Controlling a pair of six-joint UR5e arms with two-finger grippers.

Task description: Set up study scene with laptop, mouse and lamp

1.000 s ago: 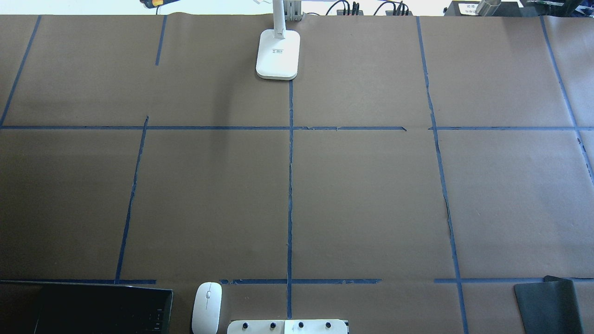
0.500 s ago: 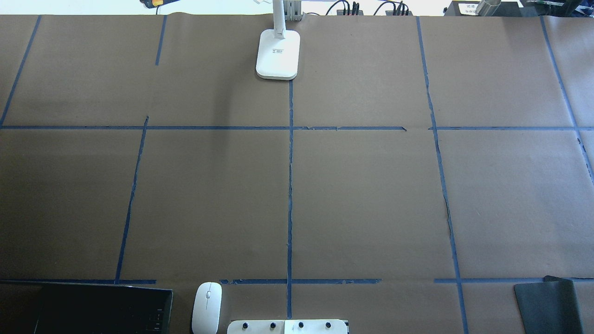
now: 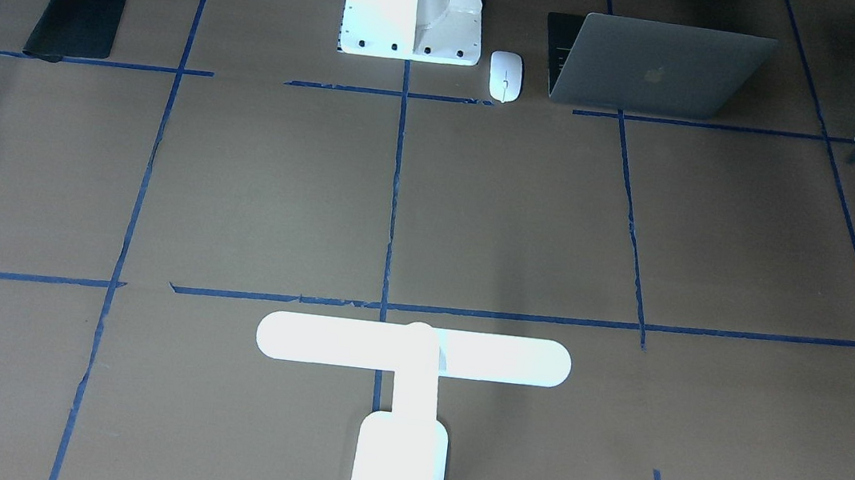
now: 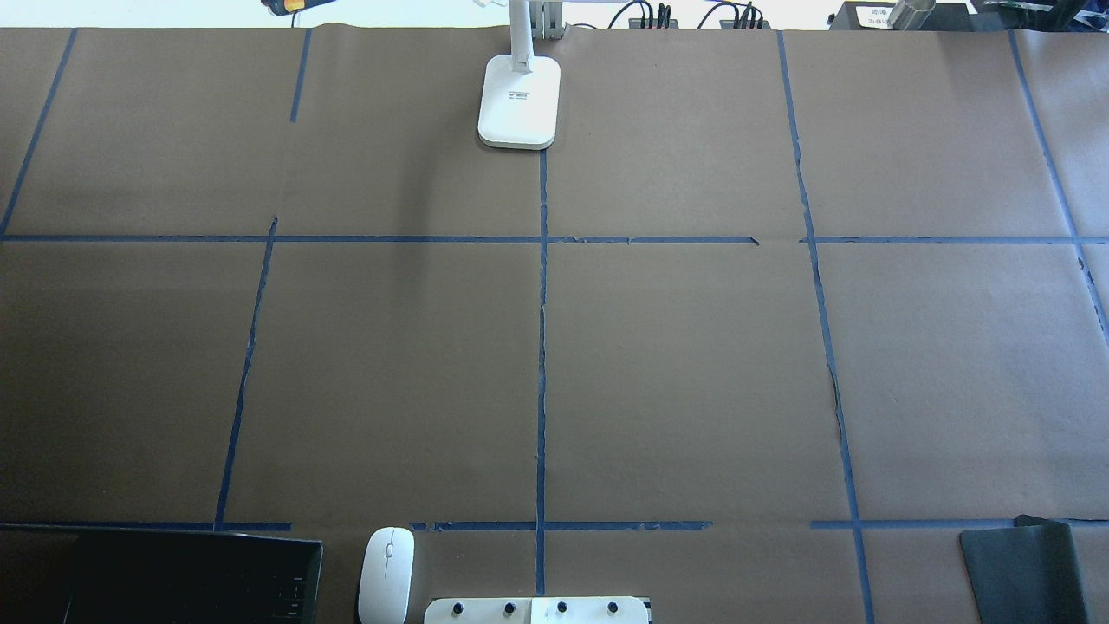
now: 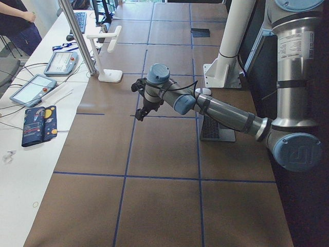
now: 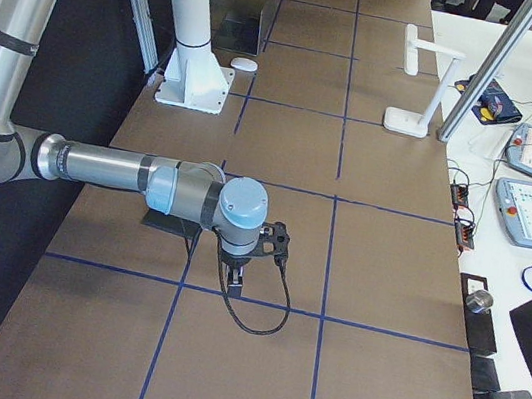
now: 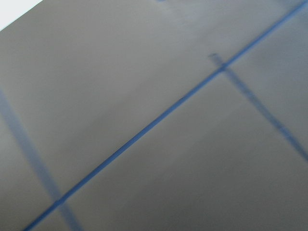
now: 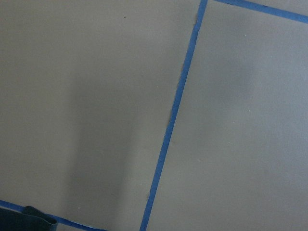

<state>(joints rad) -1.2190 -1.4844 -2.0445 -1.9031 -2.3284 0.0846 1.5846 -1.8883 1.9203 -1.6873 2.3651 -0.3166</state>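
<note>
Both arms reach out low and nearly level over the paper-covered table (image 4: 693,373), wrists bent so that each tool points straight down at the brown sheet. The left gripper (image 5: 139,116) hangs above a blue tape line (image 5: 134,123). The right gripper (image 6: 233,281) hangs close to a tape crossing, a cable looped beneath it. The left jaws are wide open; we cannot tell whether the right pair is open or closed, and we see nothing between either.

The laptop (image 3: 655,77) sits open at the robot's edge of the table, on its left side, with the lid's back turned to the operators' side. It lies to the right of the left forearm, back from that gripper. The mouse (image 3: 505,76) lies just beside it, between the laptop and the white pedestal (image 3: 412,5). The lamp (image 3: 413,349) stands at the far edge on the centre line, well apart from both grippers.

We count one laptop, one mouse, one lamp and one black pad (image 3: 78,19), the pad lying at the robot's right.
</note>
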